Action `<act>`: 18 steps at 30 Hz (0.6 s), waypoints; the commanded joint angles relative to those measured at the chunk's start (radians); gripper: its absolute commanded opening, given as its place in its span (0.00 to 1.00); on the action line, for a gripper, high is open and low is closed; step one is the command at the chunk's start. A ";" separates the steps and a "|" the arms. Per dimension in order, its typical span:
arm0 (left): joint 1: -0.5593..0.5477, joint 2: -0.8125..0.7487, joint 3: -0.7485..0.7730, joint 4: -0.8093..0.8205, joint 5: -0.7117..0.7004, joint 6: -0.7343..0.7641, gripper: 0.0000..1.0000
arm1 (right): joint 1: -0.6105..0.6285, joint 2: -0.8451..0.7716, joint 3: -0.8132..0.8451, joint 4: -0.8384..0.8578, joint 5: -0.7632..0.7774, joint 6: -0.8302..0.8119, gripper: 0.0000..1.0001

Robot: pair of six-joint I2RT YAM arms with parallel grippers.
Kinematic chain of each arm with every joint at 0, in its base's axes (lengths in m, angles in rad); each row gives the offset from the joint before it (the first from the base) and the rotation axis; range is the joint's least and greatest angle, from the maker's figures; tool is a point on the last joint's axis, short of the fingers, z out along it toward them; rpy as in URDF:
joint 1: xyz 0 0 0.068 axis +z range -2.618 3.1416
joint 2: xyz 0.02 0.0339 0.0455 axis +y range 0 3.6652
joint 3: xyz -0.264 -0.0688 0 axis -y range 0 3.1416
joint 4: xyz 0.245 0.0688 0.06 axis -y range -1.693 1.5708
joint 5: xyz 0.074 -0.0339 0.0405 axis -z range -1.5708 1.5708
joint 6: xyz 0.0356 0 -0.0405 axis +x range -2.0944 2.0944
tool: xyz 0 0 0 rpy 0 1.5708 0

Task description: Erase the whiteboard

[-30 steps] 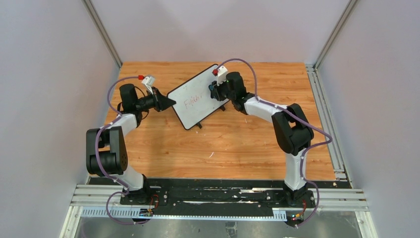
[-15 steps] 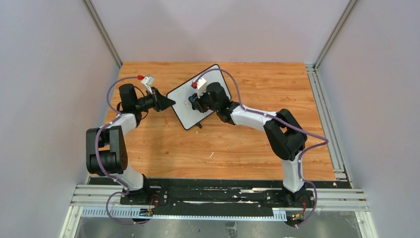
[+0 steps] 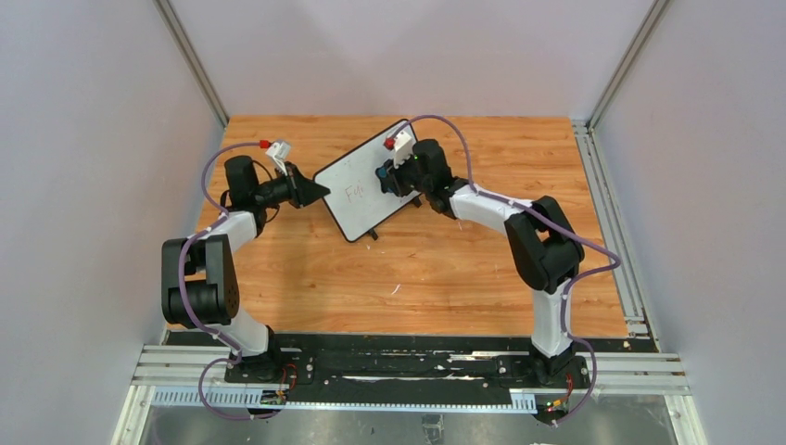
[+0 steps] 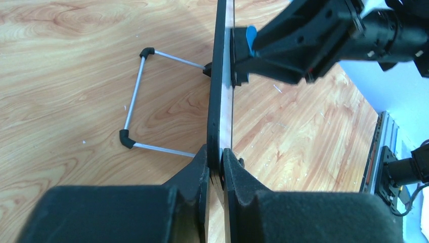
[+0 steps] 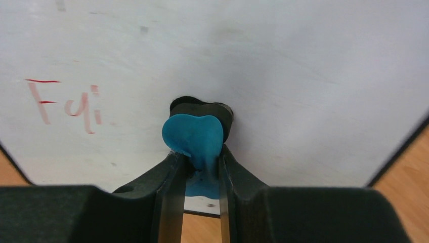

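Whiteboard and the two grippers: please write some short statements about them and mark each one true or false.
1. The left gripper is shut on the edge of the whiteboard. True.
2. The right gripper holds a red marker. False: it holds a blue eraser.
3. The whiteboard's face is fully clean. False: red letters show on its left part in the right wrist view.
4. The eraser touches the whiteboard's face. True.
5. The whiteboard lies flat on the table. False: it stands propped up, with a wire stand behind it.
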 commanded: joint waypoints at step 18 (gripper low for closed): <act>-0.003 0.014 0.011 -0.061 -0.029 0.106 0.00 | 0.043 0.015 0.055 -0.030 0.016 -0.007 0.01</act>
